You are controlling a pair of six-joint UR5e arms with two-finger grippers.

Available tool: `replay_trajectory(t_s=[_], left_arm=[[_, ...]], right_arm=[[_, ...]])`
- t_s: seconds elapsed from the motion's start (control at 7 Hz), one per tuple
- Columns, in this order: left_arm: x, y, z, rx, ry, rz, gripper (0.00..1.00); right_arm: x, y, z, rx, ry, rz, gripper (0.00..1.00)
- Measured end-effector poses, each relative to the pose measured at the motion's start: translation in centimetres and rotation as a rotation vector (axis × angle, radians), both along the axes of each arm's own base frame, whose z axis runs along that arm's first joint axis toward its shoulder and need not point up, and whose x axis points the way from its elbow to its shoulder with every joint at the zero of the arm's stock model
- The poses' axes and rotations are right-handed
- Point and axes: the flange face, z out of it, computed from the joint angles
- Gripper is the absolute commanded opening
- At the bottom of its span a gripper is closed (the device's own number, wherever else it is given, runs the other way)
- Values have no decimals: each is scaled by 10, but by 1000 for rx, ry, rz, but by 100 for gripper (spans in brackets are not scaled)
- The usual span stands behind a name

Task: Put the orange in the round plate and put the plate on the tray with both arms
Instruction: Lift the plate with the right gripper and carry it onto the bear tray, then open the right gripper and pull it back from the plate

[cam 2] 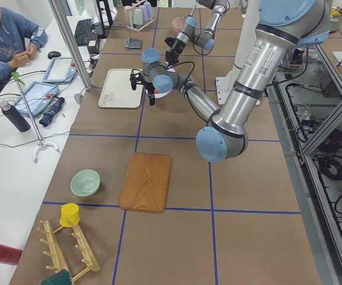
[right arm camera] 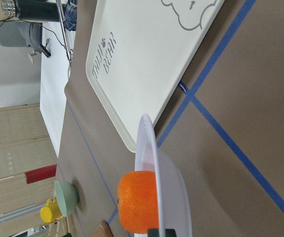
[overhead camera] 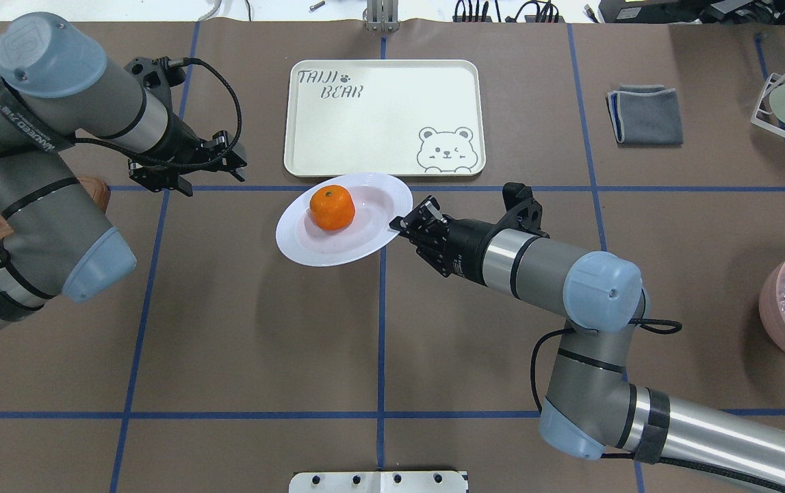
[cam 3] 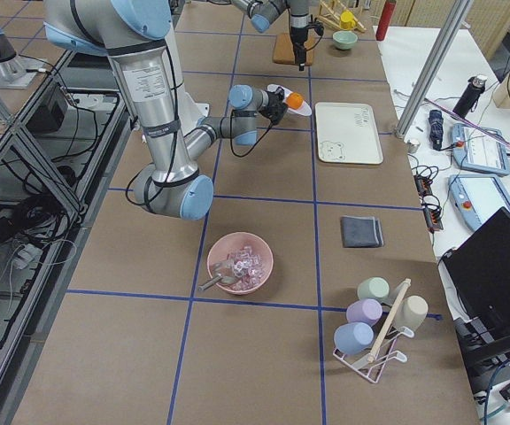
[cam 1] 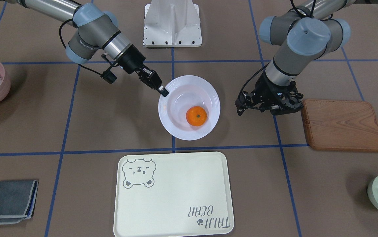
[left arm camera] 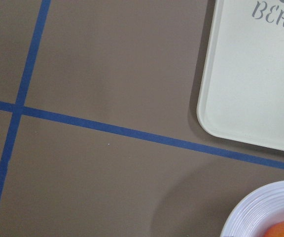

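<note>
Fingertip contact is on the rim: the right gripper (cam 1: 163, 92) has its two fingers clamped together on the wide ridged rim of the round plate (cam 1: 162, 110), on the edge nearest the robot and toward its right side. The orange (cam 1: 196, 116) lies in the plate's sunken centre, across the well from those fingers and not touching them (a band of white rim and basin shows between fruit and fingertips in the overhead view too). Its small green stem dot faces up.

From the right wrist camera the plate appears edge-on, with the orange bulging past the rim. From the left wrist camera a soft shadow lies on the table (cam 1: 116, 115) offset from the plate's edge. The plate therefore seems to be held off the surface, slightly tilted.

The tray (cam 1: 175, 197) lies flat on the side of the plate away from the robot, its near long edge close to the plate. In the front-facing view a blue tape line runs between them.

The left gripper (cam 1: 274, 107) hangs pointing down at the table, just beside the edge of the wooden board (cam 1: 342, 125) and well apart from the plate. Its fingers are wide apart; its own camera shows only table, a tray corner and a sliver of plate.
</note>
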Motion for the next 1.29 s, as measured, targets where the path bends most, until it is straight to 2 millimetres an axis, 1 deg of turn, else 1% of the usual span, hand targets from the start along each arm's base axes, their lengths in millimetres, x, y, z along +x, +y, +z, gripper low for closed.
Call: replay_trajectory(t_s=[0.14,0.29,0.43,0.57,0.71,0.86,1.0,1.29], left_arm=[[-4,-2,-1,0,2,-5,89],[-11,-4,-3,2,7,-13,89],[-22,-4,-4,5,12,-24,89],[-38,2,-1,8,16,-35,89],[-53,14,4,12,21,-41,89],[-67,26,7,16,24,-45,89],[-76,34,9,19,27,-50,90],[-85,38,8,25,30,-62,90]], right_arm=[[-2,-4,2,-9,-9,63,0],[-13,-16,11,-23,13,138,0],[-30,-34,17,-36,42,198,0],[-43,-59,19,-50,68,246,0],[-49,-87,21,-70,85,287,0],[-50,-112,22,-94,93,322,0],[-53,-129,25,-116,102,351,0],[-66,-147,32,-175,99,399,0]])
